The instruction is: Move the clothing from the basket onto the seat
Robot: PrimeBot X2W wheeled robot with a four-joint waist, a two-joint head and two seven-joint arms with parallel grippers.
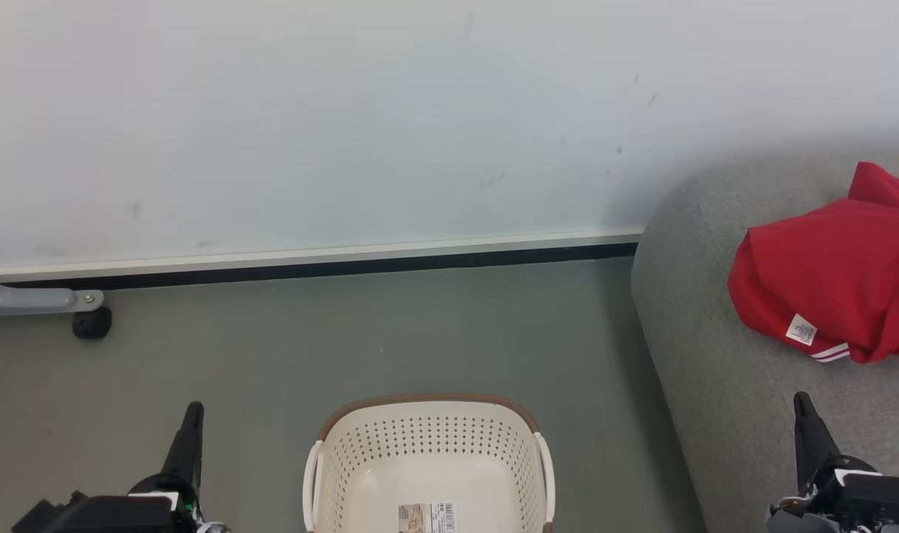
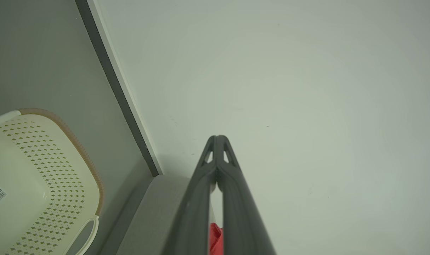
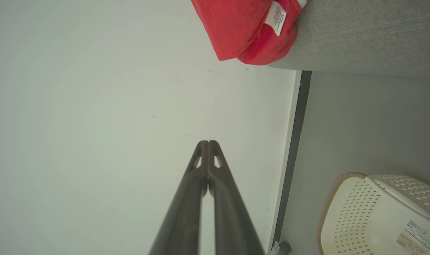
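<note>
Clothing (image 1: 827, 289) is seen heaped on the seat (image 1: 701, 355), ahead of the right gripper (image 1: 801, 403); it and the left gripper (image 1: 194, 411) are pressed together, empty. The basket (image 1: 427, 403) between them lies empty. Fabric could be snagged and dragged off by a forward swing.

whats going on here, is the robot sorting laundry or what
Nothing is being handled right now. The red clothing lies crumpled on the grey seat, and the basket on the floor looks empty apart from a barcode sticker. The left gripper and right gripper are both shut and empty, one either side of the basket. The move looks done.
</note>
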